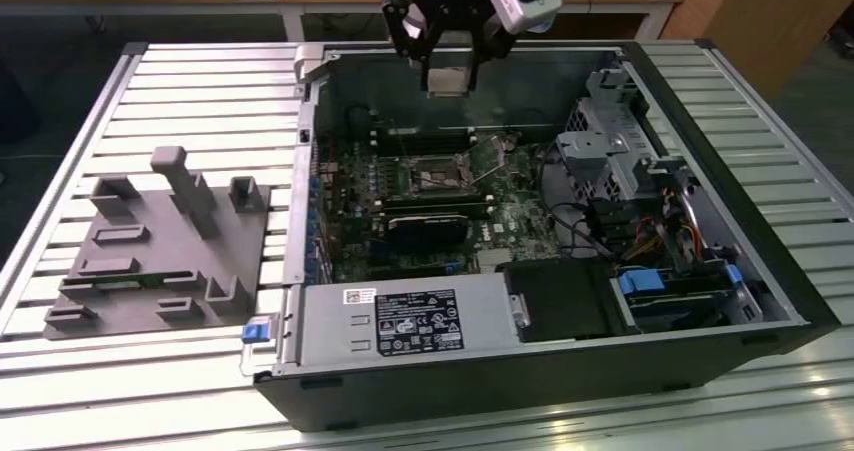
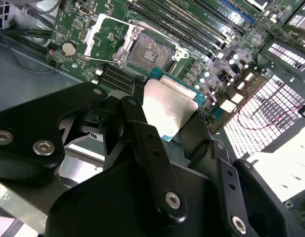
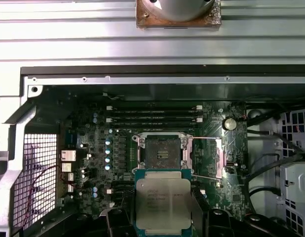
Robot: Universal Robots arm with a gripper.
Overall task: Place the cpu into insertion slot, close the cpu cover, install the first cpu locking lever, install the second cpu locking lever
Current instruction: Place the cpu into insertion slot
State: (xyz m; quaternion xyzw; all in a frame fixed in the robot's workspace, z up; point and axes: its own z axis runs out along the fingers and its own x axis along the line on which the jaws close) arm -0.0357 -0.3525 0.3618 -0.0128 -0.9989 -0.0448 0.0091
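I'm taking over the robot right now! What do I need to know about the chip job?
The hand is shut on the cpu, holding it above the motherboard inside the open case.
The insertion slot is empty and uncovered.
The cpu cover is swung open beside the slot.
Done: the cpu is picked up.
Left: the cpu is not seated, the cover is not closed, and the locking levers are not latched.

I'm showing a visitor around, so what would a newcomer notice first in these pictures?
The shiny silvery cpu gripped in the end effector, hanging over the open computer case. Below it, the bare insertion slot sits on the motherboard with its cpu cover flipped open beside it.
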